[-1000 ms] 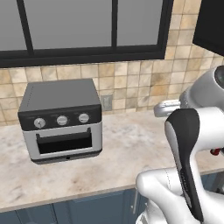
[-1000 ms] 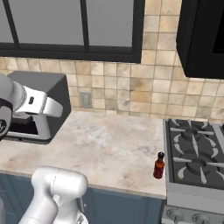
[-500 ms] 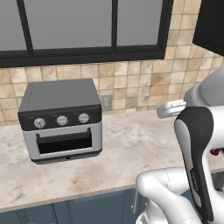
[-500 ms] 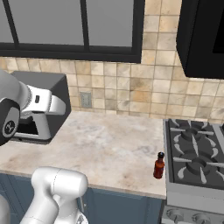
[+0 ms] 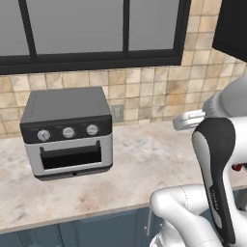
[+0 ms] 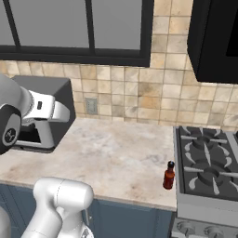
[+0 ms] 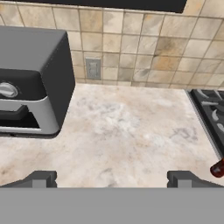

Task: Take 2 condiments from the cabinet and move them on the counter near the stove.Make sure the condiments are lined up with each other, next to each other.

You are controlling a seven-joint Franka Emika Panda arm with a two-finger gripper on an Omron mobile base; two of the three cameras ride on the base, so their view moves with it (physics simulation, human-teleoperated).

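Just right of gripper [image 7: 111, 178]: hot-sauce bottle [image 7: 217, 168].

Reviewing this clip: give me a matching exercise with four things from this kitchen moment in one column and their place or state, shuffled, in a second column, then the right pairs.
Things:
1. hot-sauce bottle
2. toaster oven
3. gripper
4. wall outlet

Places or states:
A. on the tiled backsplash, beside the toaster oven
B. open, holding nothing, above the counter
C. upright on the counter, right beside the stove
D. on the counter below the window, door shut

Pairs: 1-C, 2-D, 3-B, 4-A
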